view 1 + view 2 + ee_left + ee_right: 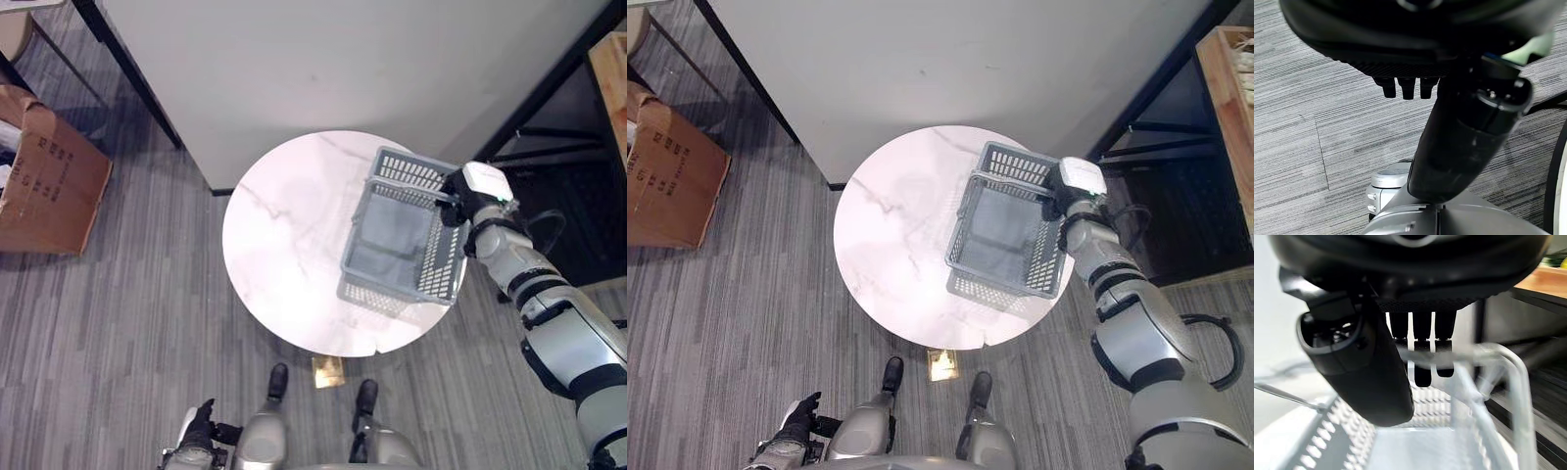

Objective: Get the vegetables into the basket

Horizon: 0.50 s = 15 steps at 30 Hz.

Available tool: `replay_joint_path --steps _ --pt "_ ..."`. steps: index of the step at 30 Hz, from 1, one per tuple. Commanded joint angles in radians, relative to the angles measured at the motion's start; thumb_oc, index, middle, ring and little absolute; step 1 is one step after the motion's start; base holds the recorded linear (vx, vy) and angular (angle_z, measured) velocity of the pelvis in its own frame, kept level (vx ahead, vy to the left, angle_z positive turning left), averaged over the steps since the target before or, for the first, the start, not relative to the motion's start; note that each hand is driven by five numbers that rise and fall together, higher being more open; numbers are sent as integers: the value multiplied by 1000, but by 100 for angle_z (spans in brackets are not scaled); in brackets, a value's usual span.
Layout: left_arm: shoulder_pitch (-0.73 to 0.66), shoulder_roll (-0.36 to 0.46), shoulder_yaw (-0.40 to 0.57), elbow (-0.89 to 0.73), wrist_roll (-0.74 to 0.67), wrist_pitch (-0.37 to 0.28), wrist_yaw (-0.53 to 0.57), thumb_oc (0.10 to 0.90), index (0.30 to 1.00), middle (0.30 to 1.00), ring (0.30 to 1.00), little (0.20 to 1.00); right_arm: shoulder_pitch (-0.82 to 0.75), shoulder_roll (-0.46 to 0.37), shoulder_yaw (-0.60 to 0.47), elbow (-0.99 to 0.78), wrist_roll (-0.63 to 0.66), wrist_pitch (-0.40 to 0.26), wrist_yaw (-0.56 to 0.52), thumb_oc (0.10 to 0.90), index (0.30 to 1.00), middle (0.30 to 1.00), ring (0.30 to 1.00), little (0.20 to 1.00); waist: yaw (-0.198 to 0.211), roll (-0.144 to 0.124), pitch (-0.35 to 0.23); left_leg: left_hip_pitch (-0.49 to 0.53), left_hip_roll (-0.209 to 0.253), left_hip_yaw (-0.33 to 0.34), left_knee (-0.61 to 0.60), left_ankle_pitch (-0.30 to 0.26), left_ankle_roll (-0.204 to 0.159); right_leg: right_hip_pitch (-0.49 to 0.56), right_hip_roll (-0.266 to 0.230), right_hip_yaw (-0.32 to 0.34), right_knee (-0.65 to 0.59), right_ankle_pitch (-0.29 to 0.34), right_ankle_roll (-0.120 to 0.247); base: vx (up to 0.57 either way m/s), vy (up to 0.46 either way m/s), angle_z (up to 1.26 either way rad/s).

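A brown cardboard box (44,181) stands on the grey striped floor (118,333), well to the left of the round white marble tabletop (284,255). The left hand (199,428) hangs low over the floor, below and left of the tabletop's near edge; in the left wrist view its fingers (1407,87) are spread open and enclose nothing, with the thumb extended alongside. A small brass-coloured plate (328,371) lies on the floor just beside the tabletop's near edge. A large white panel (323,69) stands behind the tabletop. The grey plastic basket (404,235) sits tilted on the right part of the tabletop, its right side overhanging the edge, and nothing shows in it. The right hand (458,199) is at the basket's far right rim; in the right wrist view its fingers (1421,340) are hooked round the basket's thin grey handle bar, with the thumb beside them above the perforated wall. No vegetables can be made out on the tabletop. A wooden shelf edge (1227,93) shows well to the right of the tabletop, beyond a dark frame.
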Motion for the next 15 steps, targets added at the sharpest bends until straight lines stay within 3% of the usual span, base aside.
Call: replay_joint_path --steps 1,8,11,15 --pt "18 -23 -7 52 38 6 -12 900 1000 1000 1000 1000 -74 -120 16 -169 -66 -54 -69 400 300 300 300 300 4 -35 -65 26 42 4 -2 -58 -15 -28 -64 48 -1 48 62 12 16 -4" --pt "49 -22 80 151 112 55 -45 900 1000 1000 1000 1000 80 -192 -86 -476 -59 -101 -7 400 300 300 300 300 -28 -43 -101 73 44 35 -2 -79 -11 0 -67 62 -1 43 66 27 34 -13" --pt "74 -14 116 141 141 52 -76 900 1000 1000 1000 1000 261 -251 -208 -645 -13 -134 51 400 300 300 300 300 -50 -44 -125 103 39 51 -2 -95 -4 21 -78 63 1 43 74 21 78 -12" --pt "92 -11 148 130 147 51 -97 900 1000 1000 1000 1000 420 -297 -313 -737 -36 -152 78 400 300 300 300 300 -67 -45 -132 135 23 67 -2 -111 10 33 -95 68 25 44 86 17 110 -8"
